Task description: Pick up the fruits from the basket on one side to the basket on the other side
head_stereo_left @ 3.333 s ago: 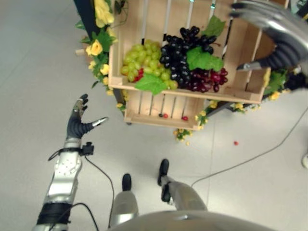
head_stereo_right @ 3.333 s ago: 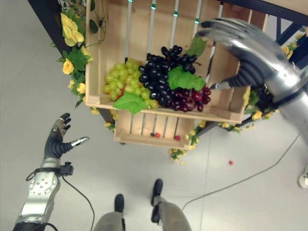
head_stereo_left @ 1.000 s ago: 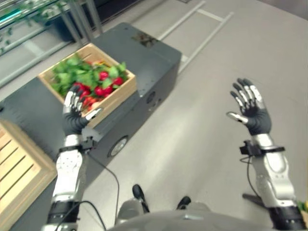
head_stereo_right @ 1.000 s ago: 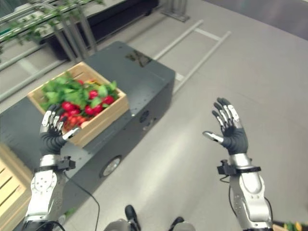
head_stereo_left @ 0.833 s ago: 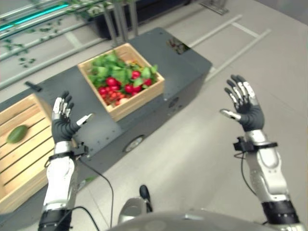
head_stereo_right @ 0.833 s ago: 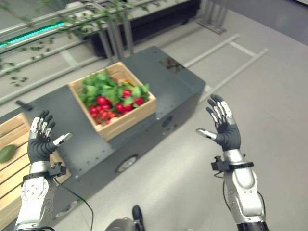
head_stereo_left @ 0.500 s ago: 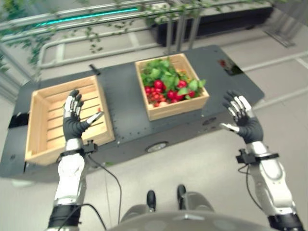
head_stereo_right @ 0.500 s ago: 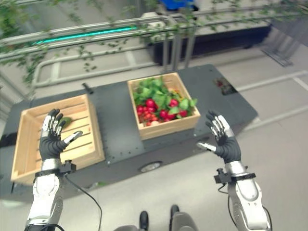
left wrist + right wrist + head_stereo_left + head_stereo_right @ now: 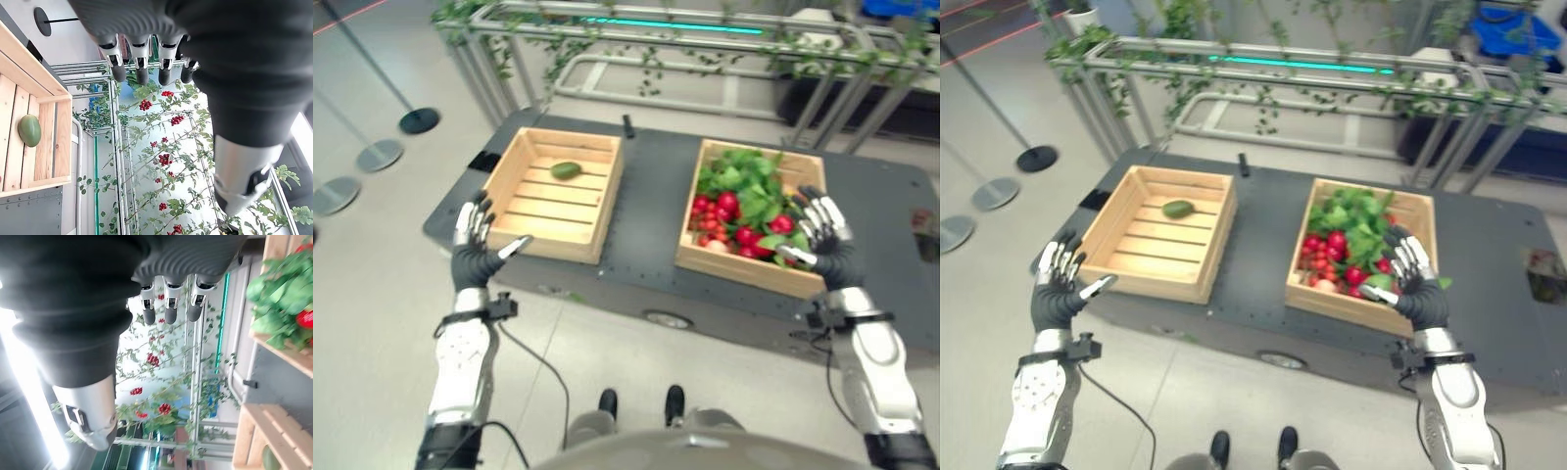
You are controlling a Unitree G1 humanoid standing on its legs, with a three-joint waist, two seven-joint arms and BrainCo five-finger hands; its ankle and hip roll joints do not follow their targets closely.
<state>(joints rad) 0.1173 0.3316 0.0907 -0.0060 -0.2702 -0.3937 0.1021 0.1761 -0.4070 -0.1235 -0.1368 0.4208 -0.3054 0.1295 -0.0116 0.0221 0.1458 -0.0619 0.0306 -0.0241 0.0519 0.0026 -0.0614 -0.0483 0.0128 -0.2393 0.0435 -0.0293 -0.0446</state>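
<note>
View swung round onto dark table, both crates now squarely ahead. Right crate held red fruit; left crate one green fruit. Left robot hand, right robot hand spread, empty. Transfer looked barely begun.

Two silver-grey forearms end in the left hand and right hand, both with dark ribbed covers and silver, dark-tipped fingers.

dark grey platform; leafy metal railing behind; round stanchion bases left.
</note>
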